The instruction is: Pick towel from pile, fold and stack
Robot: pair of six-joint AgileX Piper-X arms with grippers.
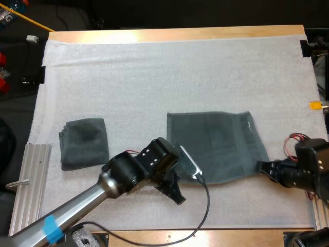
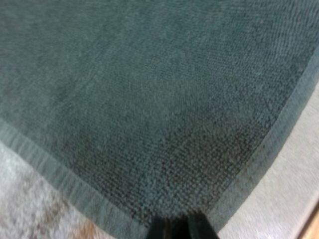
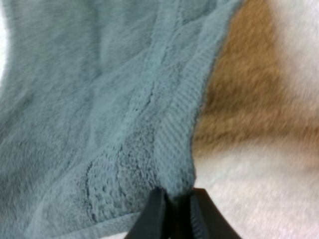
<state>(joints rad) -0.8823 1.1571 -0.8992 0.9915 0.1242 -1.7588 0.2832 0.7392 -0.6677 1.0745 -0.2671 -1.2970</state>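
Note:
A dark grey-green towel point(image 1: 216, 146) is spread out with its near edge lifted off the white mat, right of centre. My left gripper point(image 1: 174, 186) sits at its near left corner, and in the left wrist view the gripper point(image 2: 177, 226) is shut on the hemmed corner of the towel point(image 2: 149, 109). At the towel's near right corner is my right gripper point(image 1: 261, 167). The right wrist view shows this gripper point(image 3: 174, 214) pinching the rumpled hem of the towel point(image 3: 99, 124). A folded towel point(image 1: 85, 141) rests on the mat at the left.
The white mat point(image 1: 154, 67) covers most of the wooden table, with bare wood along the near edge point(image 1: 205, 237). A ribbed metal rail point(image 1: 31, 180) lies off the mat's left side. Free mat stretches beyond the spread towel.

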